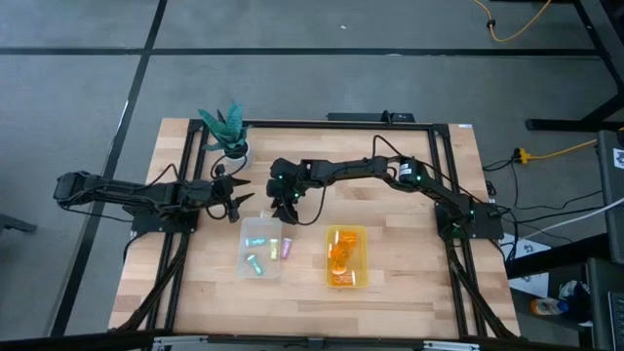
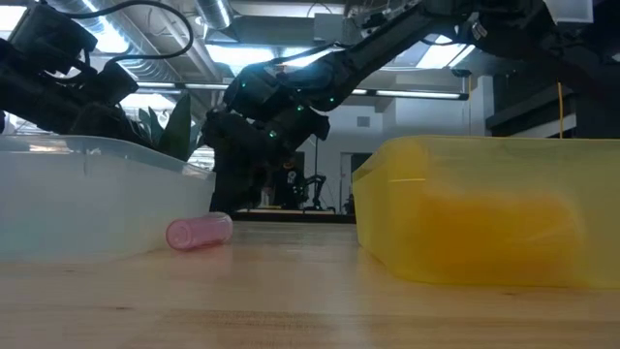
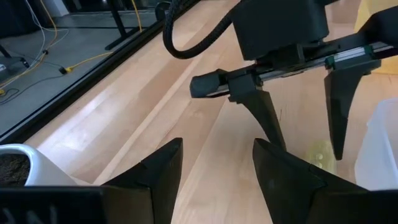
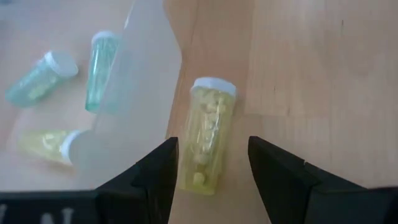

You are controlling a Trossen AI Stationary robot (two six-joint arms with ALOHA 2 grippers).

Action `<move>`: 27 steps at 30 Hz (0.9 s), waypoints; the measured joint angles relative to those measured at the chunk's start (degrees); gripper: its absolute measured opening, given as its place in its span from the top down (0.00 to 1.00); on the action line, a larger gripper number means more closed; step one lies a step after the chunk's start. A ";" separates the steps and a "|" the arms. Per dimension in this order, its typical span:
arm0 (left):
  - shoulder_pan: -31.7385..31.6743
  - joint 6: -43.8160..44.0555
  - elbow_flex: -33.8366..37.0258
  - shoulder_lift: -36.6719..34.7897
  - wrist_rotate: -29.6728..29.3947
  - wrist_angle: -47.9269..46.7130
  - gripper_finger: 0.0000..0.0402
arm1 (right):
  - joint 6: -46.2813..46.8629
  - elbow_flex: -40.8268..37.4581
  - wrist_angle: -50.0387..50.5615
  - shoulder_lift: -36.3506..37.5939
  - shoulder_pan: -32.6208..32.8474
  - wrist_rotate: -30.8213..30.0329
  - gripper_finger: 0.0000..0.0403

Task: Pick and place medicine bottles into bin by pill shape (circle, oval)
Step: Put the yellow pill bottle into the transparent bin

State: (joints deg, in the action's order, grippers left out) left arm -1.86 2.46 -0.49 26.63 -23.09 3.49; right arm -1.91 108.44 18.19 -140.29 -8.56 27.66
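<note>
A pale yellow medicine bottle [image 4: 208, 134] with a white cap lies on its side on the wooden table, just outside the clear bin's wall [image 4: 146, 74]. My right gripper [image 4: 211, 142] is open and hangs above it, fingers pointing down on either side, touching nothing; it also shows in the high view [image 1: 286, 213] and the left wrist view [image 3: 308, 134]. My left gripper [image 1: 242, 205] is open and empty, close to the left of it. A pink bottle [image 2: 199, 232] lies on the table between the bins.
The clear bin [image 1: 259, 255] holds teal, green and yellow bottles [image 4: 102, 65]. The yellow bin [image 1: 346, 257] to its right holds orange bottles. A potted plant [image 1: 226, 132] in a white pot [image 3: 18, 168] stands at the far left, behind my left gripper.
</note>
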 joint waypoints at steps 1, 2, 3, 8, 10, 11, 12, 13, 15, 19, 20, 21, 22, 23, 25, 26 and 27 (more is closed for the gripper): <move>-0.01 0.00 0.00 0.00 0.00 0.01 0.53 | -0.70 -0.02 0.24 0.00 0.02 0.13 0.51; 0.01 0.00 -0.01 0.00 0.00 0.02 0.53 | -1.51 -0.02 0.38 -0.03 0.08 -0.15 0.51; 0.02 0.00 0.00 0.00 0.00 0.02 0.53 | -2.04 -0.01 0.36 -0.28 0.19 -0.82 0.51; -0.01 0.00 0.00 0.00 0.00 0.02 0.53 | -2.93 0.02 -0.63 -1.39 0.28 -2.09 0.51; 0.01 0.00 0.00 -0.02 0.00 0.02 0.53 | -2.96 0.02 -0.71 -1.42 0.35 -3.31 0.51; 0.02 -0.02 0.00 0.00 0.00 0.02 0.53 | -3.12 0.02 -0.73 -1.42 0.48 -4.91 0.51; -0.01 -0.02 0.00 0.00 0.00 0.02 0.53 | -3.48 0.06 -0.77 -1.42 0.63 -6.48 0.51; 0.00 -0.02 0.00 0.00 0.00 0.02 0.53 | -4.22 0.07 -0.85 -1.42 0.70 -7.21 0.51; -0.01 -0.02 0.00 0.00 0.00 0.02 0.53 | -4.77 0.07 -1.37 -1.42 0.63 -7.71 0.51; 0.01 -0.02 0.00 0.00 0.00 0.02 0.53 | -4.74 0.07 -1.48 -1.44 0.50 -9.26 0.52; -0.01 -0.02 0.00 0.00 0.00 0.02 0.53 | -4.74 0.07 -1.50 -1.44 0.52 -10.12 0.53; 0.02 -0.02 0.00 0.00 0.00 0.02 0.53 | -4.72 0.07 -1.55 -1.44 0.52 -11.02 0.54; 0.00 -0.02 0.00 0.00 0.00 0.02 0.53 | -4.70 0.07 -1.64 -1.44 0.52 -11.62 0.55; 0.02 -0.02 0.00 0.00 0.00 0.02 0.53 | -4.65 0.07 -1.73 -1.44 0.49 -11.99 0.57; -0.01 -0.04 0.00 0.00 0.00 0.02 0.53 | -4.39 0.07 -1.76 -1.46 0.36 -12.87 0.61; -0.01 -0.02 0.00 -0.01 0.00 0.02 0.53 | -4.37 0.07 -1.71 -1.47 0.30 -13.11 0.63; 0.01 -0.02 0.00 0.00 0.00 0.02 0.53 | -4.39 0.07 -1.65 -1.49 0.19 -13.20 0.65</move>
State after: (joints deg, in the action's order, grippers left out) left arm -1.85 2.44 -0.49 26.63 -23.09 3.51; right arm -6.30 108.51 16.54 -141.78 -8.36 14.46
